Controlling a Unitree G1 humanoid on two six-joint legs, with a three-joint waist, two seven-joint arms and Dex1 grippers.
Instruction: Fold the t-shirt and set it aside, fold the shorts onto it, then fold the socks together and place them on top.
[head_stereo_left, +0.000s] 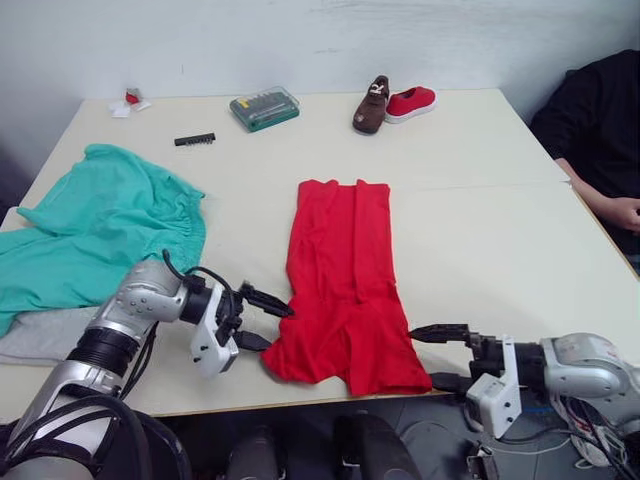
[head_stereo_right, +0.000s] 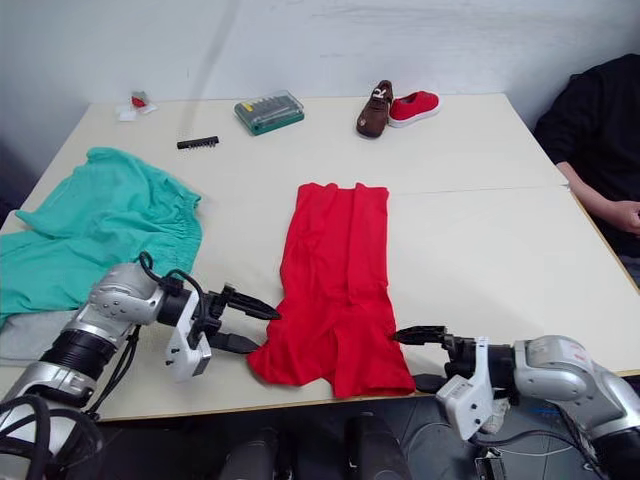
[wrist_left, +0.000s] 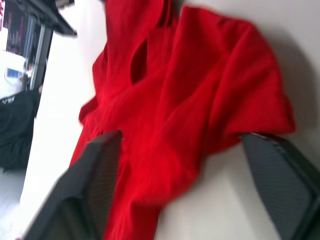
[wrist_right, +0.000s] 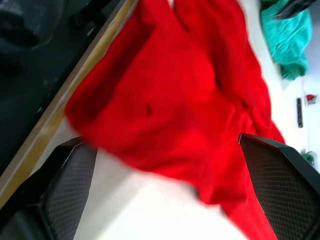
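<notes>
One long, rumpled red cloth t-shirt (head_stereo_left: 343, 285)

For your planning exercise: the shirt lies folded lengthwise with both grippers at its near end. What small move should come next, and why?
Probably close both open grippers, left and right, on the near corners of the t-shirt; each flanks that hem without holding it.

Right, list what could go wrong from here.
The t-shirt's near hem lies at the table edge; a clumsy pinch could drag it off. Both claws, left and right, stand open at opposite corners, so uneven grabs may skew the fold. The shorts lie close by and might get swept.
</notes>
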